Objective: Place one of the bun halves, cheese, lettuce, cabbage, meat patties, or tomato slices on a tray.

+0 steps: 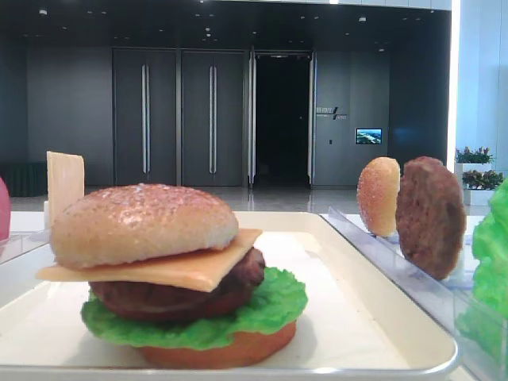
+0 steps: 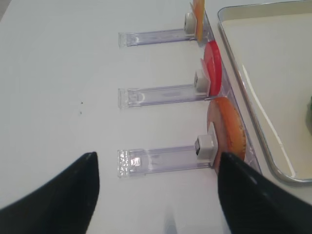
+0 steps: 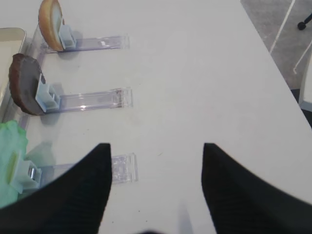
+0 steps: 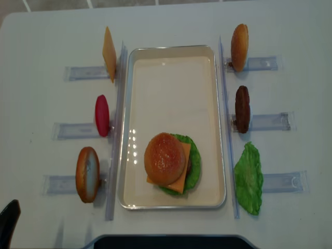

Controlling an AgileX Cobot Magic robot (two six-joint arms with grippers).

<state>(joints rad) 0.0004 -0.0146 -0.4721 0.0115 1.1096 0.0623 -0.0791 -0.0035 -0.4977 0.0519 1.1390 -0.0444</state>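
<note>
Both grippers empty, fingers spread apart over bare white tabletop [image 4: 171, 21]. Right gripper [image 3: 155, 187]: lettuce leaf [image 3: 10, 161] left of its fingers on a clear rack, meat patty [image 3: 25, 91] and a bun half [image 3: 49, 24] further ahead-left. Left gripper [image 2: 156, 195]: bottom bun [image 2: 228, 129] just ahead of its right finger, tomato slice [image 2: 213, 68] beyond. Stacked burger [image 4: 171, 162] sits on the tray [image 4: 171, 78], near end, with the domed bun top [image 4: 165, 158] on it.
</note>
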